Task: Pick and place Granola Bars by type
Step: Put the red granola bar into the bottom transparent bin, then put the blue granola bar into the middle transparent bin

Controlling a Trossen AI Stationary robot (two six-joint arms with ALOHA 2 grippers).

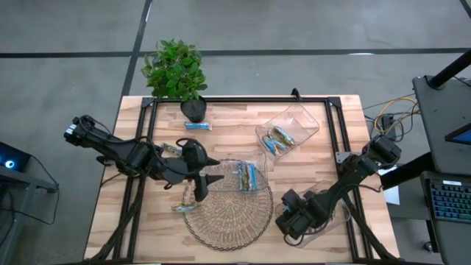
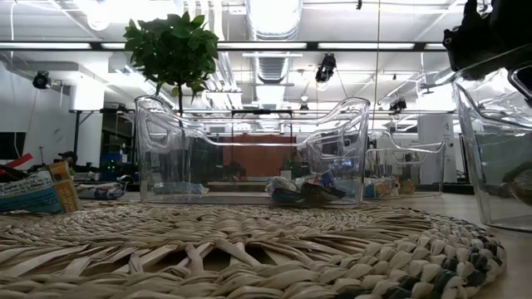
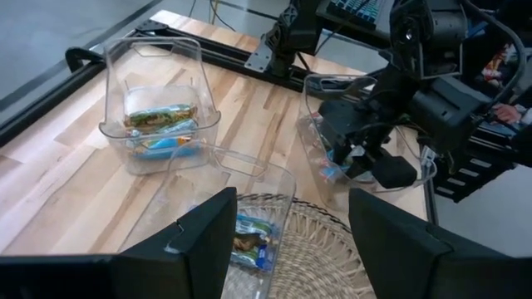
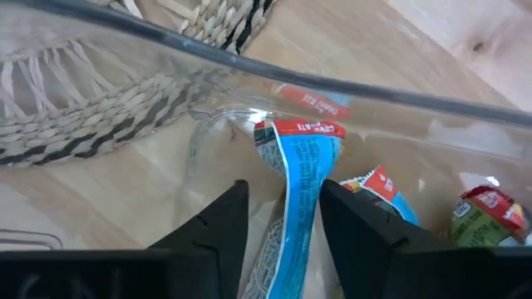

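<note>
1. Blue-and-red wrapper first: your right gripper (image 4: pixel 283 220) is opening its fingers around a blue granola bar (image 4: pixel 301 178), down inside the clear tray (image 1: pixel 335 213) at the lower right of the high view. Two more bars (image 4: pixel 391 195) already lie on that tray's floor.
2. Step in hand, as I judge it: placing this bar with its type. Next move calls for you to finish opening the fingers, let it drop, and lift straight out clear of the tray wall.
3. Remaining bars: some in the centre tray (image 1: pixel 246 177) at the upper edge of the wicker mat (image 1: pixel 228 213), some in the upper-right tray (image 1: pixel 283 136), one loose bar (image 1: pixel 197 126) beside the plant pot, another (image 1: pixel 184 202) at the mat's left edge, one more (image 1: pixel 171 148) near the left arm.
4. Your left gripper (image 3: pixel 287 237) hangs over the mat's left side, fingers wide apart, holding nothing.
5. Surface: pale wooden tabletop (image 1: pixel 309 165) with a black frame rail; potted plant (image 1: pixel 176 73) at upper centre.
6. Room: grey floor around the table, a keyboard (image 1: pixel 449 202) at the far right, ceiling lights and ducting in the low view.
</note>
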